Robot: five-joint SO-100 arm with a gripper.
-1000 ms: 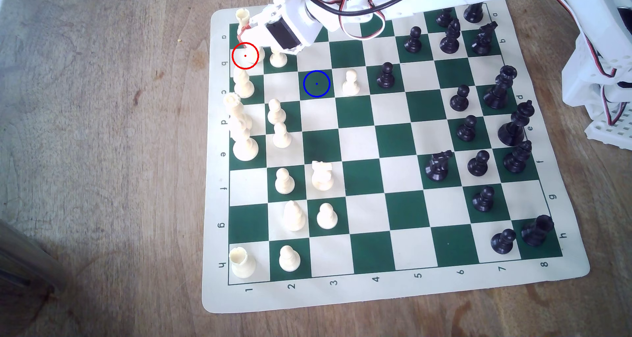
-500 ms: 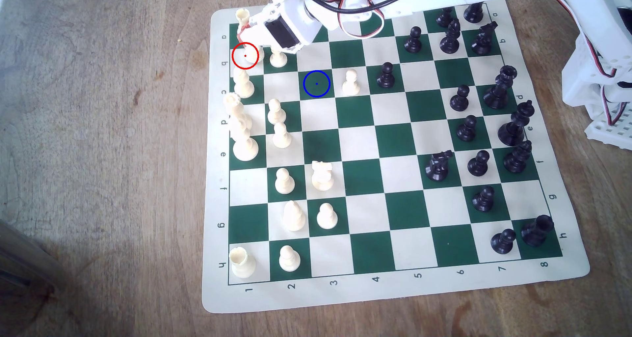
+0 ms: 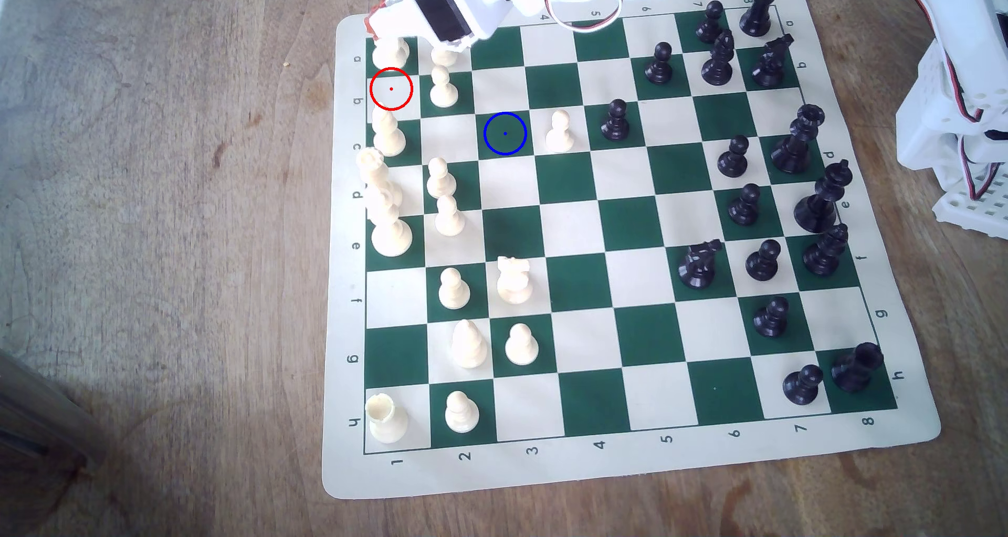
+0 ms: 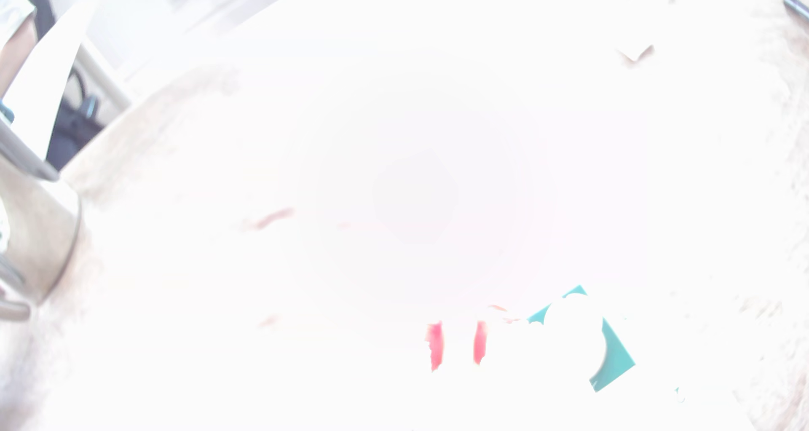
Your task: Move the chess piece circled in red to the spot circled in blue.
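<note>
The cream-white knight cannot be made out for certain. The red ring [image 3: 391, 89] sits on a bare cream square at the edge of the chessboard [image 3: 349, 297], with nothing standing inside it. Just past the red ring, toward the top of the exterior view, the gripper [image 3: 379, 22] hangs above the board's corner, its red-taped tips pointing to the exterior view's left. Directly beneath those tips, on the dark corner square next to the red ring, stands a cream piece [image 3: 390, 53] whose top is hidden by the gripper. That is a rook. The fingers are nearly closed. The wrist view is washed out almost to white, showing two red strips on the fingers [image 4: 435, 345] and a teal scrap of a board square [image 4: 617, 356]. Just to the exterior view's right of the red ring stands a cream pawn [image 3: 443, 87]. Diagonally beyond it, lower and further right of the red ring, lies the blue-ringed square [image 3: 505, 133], dark green and unoccupied. Directly below the red ring stands a cream bishop [image 3: 388, 133].
</note>
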